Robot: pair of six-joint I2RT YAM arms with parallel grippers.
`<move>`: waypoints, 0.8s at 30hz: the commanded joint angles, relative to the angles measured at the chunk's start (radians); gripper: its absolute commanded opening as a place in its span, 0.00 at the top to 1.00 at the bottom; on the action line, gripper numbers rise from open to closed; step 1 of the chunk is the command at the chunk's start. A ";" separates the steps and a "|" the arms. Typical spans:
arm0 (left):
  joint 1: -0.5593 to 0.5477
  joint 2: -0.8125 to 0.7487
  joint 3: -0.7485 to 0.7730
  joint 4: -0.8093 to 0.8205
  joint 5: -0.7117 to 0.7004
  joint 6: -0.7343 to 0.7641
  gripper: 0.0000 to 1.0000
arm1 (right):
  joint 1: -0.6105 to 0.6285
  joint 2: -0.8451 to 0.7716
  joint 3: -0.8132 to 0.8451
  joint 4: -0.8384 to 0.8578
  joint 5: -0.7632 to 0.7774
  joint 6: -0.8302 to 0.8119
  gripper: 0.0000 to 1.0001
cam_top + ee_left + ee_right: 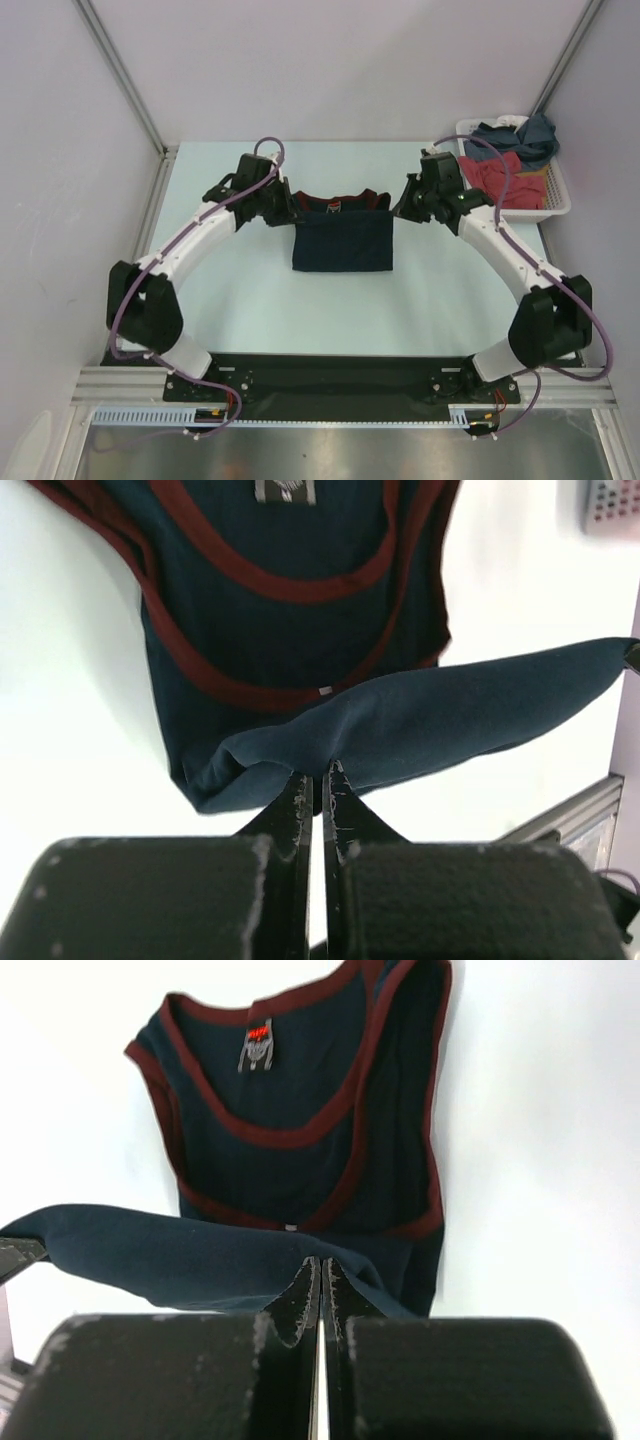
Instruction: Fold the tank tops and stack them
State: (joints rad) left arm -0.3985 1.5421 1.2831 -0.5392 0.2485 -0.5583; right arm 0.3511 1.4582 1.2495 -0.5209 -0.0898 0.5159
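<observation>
1. The navy tank top [342, 245] lies near the middle of the pale, smooth table [250, 300], between the two arms, with its neckline toward the far side.
2. It is a soft, matte knit with a fine ribbed look. Dull reddish trim [290, 585] runs in curved bands round the neck and armholes, and a small woven label [258, 1048] sits inside the back of the neck.
3. The left gripper [290, 212] has its dark, scuffed fingers [300, 810] pressed together on one corner of the plain hem. The cloth bunches into a rounded fold just at the tips.
4. The right gripper [400, 208] is likewise clamped on the other hem corner, and its narrow tapering fingers [300, 1305] meet with only a thin slit between them.
5. Between the two grips the hem is lifted off the table and stretched into a long, slightly sagging band over the chest of the garment. From above, the cloth reads as a dark rectangle, and the strap ends and red trim show just beyond its far edge.
6. A white plastic basket [555, 205] with a perforated wall stands at the far right corner of the table, well apart from the navy top.
7. In the basket lie crumpled cloths: a slate-blue top [530, 135] at the back, a red garment [505, 178] in front of it and a bit of white garment [510, 122] at the rim. Their cut cannot be told from here.
</observation>
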 commanded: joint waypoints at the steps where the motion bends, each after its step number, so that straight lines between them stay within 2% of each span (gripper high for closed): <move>1: 0.032 0.068 0.077 0.021 0.011 0.034 1.00 | -0.040 0.080 0.094 0.041 -0.042 -0.040 1.00; 12: 0.063 0.222 0.234 0.021 -0.005 0.021 1.00 | -0.080 0.275 0.290 0.053 -0.080 -0.028 1.00; 24: 0.087 0.360 0.374 0.007 -0.015 0.009 1.00 | -0.115 0.424 0.433 0.048 -0.110 -0.027 1.00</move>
State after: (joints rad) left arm -0.3267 1.8786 1.5959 -0.5388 0.2401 -0.5571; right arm 0.2569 1.8534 1.6169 -0.4965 -0.1856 0.4999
